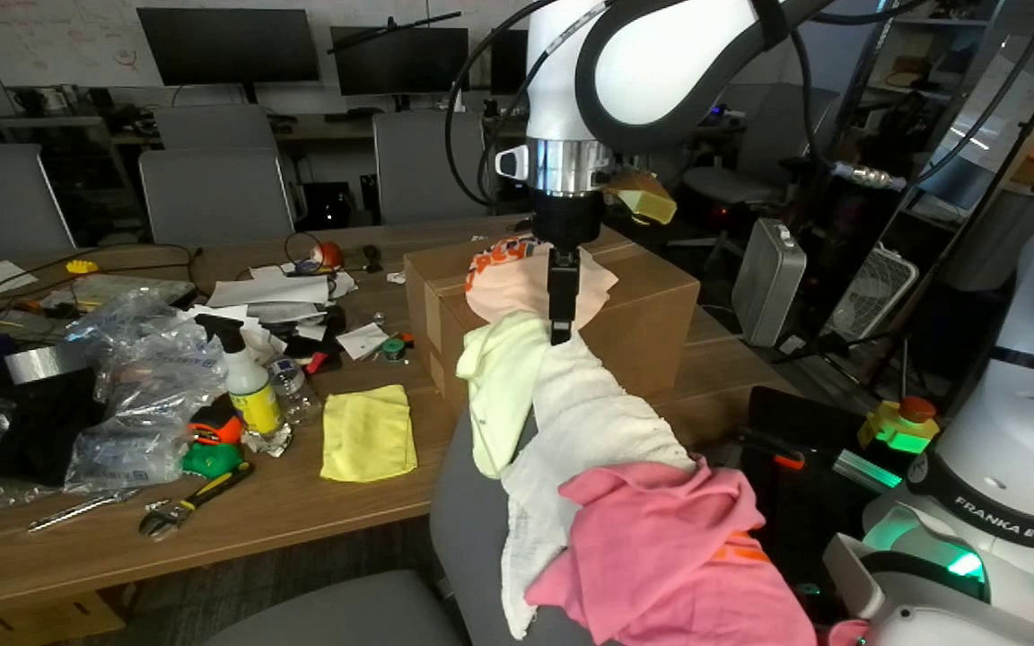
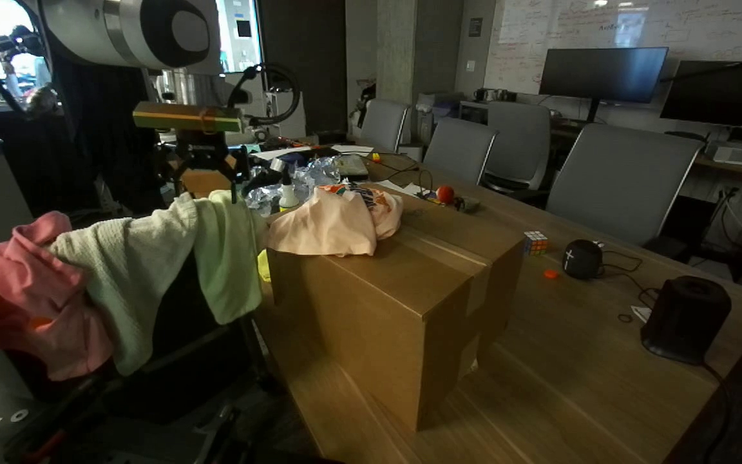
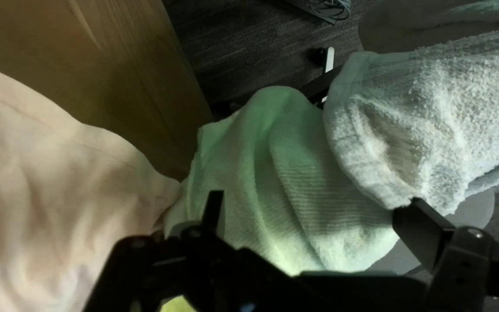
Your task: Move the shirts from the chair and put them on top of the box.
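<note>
A peach shirt with orange print point(image 1: 517, 292) point(image 2: 323, 225) point(image 3: 50, 186) lies on the cardboard box point(image 1: 643, 336) point(image 2: 358, 322). Over the grey chair's back point(image 1: 468, 520) hang a pale green cloth point(image 1: 503, 381) point(image 2: 224, 258) point(image 3: 267, 182), a white cloth point(image 1: 602, 417) point(image 2: 133, 258) point(image 3: 431, 117) and a pink shirt with orange print point(image 1: 661, 547) point(image 2: 36, 264). My gripper point(image 1: 560, 336) point(image 2: 207, 192) point(image 3: 314, 201) is open, pointing down over the pale green cloth at the chair end nearest the box. One fingertip appears against the white cloth's edge in the wrist view.
The wooden table point(image 1: 302, 529) point(image 2: 570, 361) bears the box, a folded yellow cloth point(image 1: 369, 435), a spray bottle point(image 1: 252, 390), a wrench point(image 1: 194, 502) and plastic bags point(image 1: 149, 395). A black speaker point(image 2: 685, 319) and a puzzle cube point(image 2: 535, 243) stand beyond the box.
</note>
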### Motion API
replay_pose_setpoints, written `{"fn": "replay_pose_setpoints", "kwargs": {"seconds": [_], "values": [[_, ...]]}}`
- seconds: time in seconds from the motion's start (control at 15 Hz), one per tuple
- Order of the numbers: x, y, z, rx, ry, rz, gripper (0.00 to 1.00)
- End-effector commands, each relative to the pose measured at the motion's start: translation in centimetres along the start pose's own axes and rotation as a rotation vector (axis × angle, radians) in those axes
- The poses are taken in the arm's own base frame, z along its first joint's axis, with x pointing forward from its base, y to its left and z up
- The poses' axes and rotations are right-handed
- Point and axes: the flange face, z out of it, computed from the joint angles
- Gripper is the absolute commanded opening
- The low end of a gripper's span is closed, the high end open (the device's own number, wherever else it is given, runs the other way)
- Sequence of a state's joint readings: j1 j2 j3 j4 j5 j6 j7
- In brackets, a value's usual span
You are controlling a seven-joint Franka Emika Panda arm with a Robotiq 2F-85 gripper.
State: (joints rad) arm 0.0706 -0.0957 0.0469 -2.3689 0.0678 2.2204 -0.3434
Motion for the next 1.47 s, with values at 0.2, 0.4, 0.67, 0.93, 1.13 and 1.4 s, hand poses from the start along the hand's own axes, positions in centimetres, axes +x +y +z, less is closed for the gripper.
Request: {"fn": "replay_pose_setpoints", "kwargs": {"seconds": [0.2, 0.4, 0.67, 0.93, 1.13, 1.4], "values": [[0.5, -3.6, 0.4, -0.019, -0.01, -0.071, 1.0], [0.6, -4.3, 0.4, -0.018, -0.013, -0.085, 1.0], [0.8, -4.3, 0.4, -0.018, -0.018, -0.083, 1.0], [0.9, -4.3, 0.4, -0.022, -0.024, -0.085, 0.58], [1.0, -4.3, 0.2, -0.033, -0.026, -0.088, 0.36], [1.0, -4.2, -0.2, -0.046, -0.023, -0.087, 0.05]]}}
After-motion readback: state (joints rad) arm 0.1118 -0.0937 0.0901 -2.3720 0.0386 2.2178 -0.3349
